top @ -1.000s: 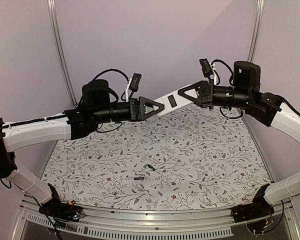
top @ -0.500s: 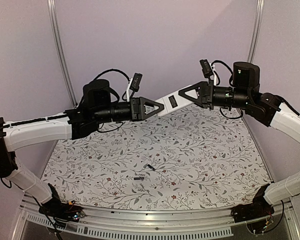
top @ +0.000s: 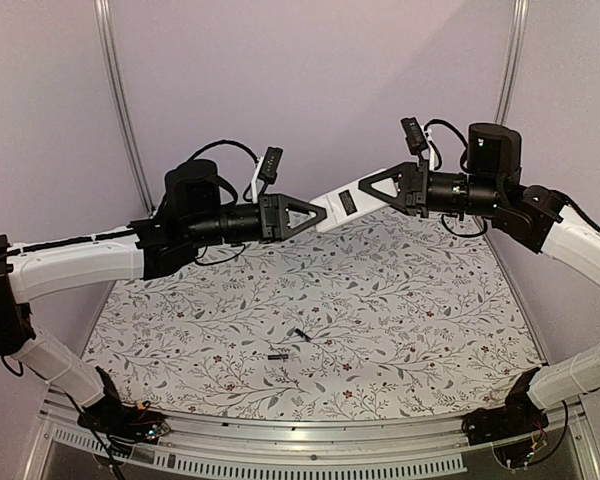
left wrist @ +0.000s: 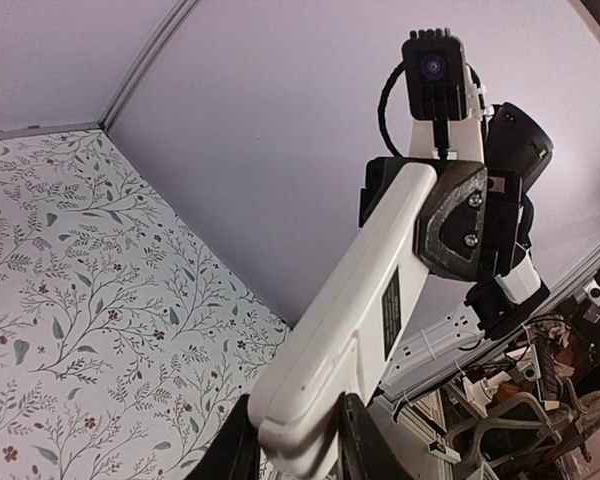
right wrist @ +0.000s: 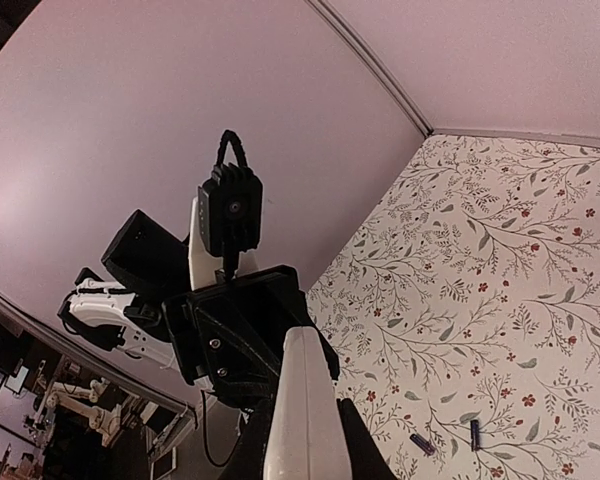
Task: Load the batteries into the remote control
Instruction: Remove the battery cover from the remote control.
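My right gripper holds the white remote control [top: 342, 204] by one end, high above the table. My left gripper [top: 318, 214] is still closing on its left end and my right gripper [top: 368, 187] is shut on its right end. In the left wrist view the remote [left wrist: 355, 330] runs from my jaws [left wrist: 292, 452] up to the right gripper [left wrist: 465, 215]. In the right wrist view the remote [right wrist: 302, 400] sits between my jaws [right wrist: 300, 445], with the left gripper [right wrist: 242, 335] beyond. Two dark batteries [top: 300, 333] [top: 277, 356] lie loose on the cloth, and also show in the right wrist view [right wrist: 421, 444] [right wrist: 474, 433].
A floral-print cloth [top: 410, 300] covers the table. Purple walls with metal posts [top: 120, 100] close in the back and sides. A metal rail [top: 310, 440] runs along the near edge by the arm bases.
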Action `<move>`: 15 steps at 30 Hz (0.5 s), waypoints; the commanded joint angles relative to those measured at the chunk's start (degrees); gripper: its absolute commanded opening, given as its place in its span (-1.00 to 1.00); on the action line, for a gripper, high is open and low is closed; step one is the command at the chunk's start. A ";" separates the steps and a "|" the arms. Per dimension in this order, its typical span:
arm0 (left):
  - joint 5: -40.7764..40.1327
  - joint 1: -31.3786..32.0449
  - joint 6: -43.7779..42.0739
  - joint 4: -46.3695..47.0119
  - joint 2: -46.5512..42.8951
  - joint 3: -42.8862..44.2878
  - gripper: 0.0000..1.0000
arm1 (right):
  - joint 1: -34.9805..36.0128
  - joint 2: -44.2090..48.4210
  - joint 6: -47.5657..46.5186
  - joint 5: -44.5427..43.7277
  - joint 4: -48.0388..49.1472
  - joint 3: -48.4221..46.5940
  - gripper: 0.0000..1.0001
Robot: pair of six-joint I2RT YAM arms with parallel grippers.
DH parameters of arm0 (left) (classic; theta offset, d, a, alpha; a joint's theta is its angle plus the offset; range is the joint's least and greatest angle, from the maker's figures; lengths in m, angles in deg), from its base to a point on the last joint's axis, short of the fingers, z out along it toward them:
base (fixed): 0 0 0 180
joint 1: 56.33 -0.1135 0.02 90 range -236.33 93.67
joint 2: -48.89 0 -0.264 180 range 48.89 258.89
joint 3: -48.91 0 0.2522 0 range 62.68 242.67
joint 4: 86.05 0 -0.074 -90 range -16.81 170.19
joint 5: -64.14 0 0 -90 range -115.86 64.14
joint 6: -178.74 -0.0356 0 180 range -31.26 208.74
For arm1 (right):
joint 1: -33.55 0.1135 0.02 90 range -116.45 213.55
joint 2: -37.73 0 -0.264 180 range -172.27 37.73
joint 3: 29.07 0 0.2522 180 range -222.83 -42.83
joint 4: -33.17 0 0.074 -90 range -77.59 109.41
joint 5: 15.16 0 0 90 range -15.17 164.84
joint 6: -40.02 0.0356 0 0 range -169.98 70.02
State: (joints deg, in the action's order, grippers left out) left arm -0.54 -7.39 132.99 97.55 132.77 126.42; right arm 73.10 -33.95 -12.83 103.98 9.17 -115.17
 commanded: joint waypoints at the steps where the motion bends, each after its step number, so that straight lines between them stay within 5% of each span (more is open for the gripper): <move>1: -2.48 -1.44 -1.63 -2.83 -0.20 -2.04 -0.51 | -0.84 2.39 1.44 0.82 1.59 0.00 -1.00; 11: -0.73 -1.25 -1.03 -1.56 0.88 -1.03 0.20 | -1.11 1.68 2.10 1.32 1.75 0.33 -1.00; 15: -0.54 -0.87 -0.81 -0.93 1.51 -0.03 -0.08 | -1.11 0.86 2.46 1.66 2.30 0.87 -1.00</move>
State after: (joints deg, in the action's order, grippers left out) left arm -1.64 -8.17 132.48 97.18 132.88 125.85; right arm 72.08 -33.58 -11.43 104.13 9.19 -115.06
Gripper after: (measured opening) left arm 0.535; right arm 0.139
